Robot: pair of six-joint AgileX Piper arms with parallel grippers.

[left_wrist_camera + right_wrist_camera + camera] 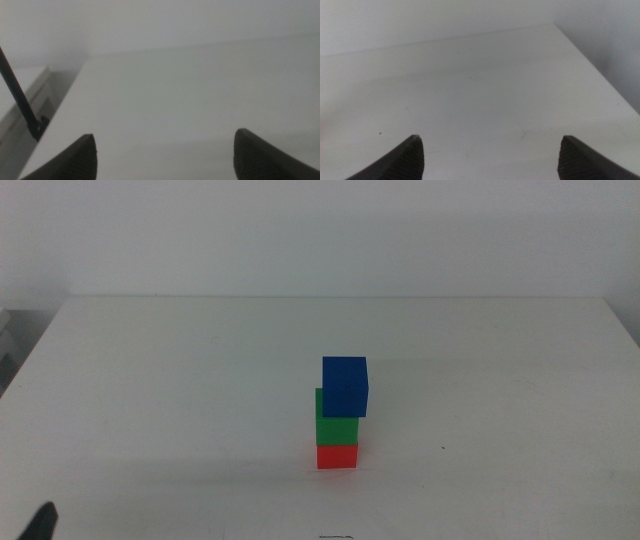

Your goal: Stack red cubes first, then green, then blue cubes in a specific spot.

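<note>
Starting at the left: only a dark tip of the left gripper (38, 522) pokes in at the bottom left corner of the middle view, well away from the blocks. Its own wrist camera shows the left gripper (165, 155) with both jaws spread wide apart and nothing between them, just bare white table (200, 90) ahead and a thin black rod (20, 100) off at the table's edge.

Moving to the middle, the three blocks are stacked a bit right of center on the table. Red cube (337, 455) sits on the tabletop at the bottom, green cube (337, 420) on top of it, blue cube (345, 386) on top of that. The blue one isn't quite lined up, it's shifted a little toward the right and looks slightly twisted against the green. Nothing is touching the stack.

On the right, the right gripper (490, 155) only shows in its own wrist view: jaws wide open, holding nothing, plain table under it.
</note>
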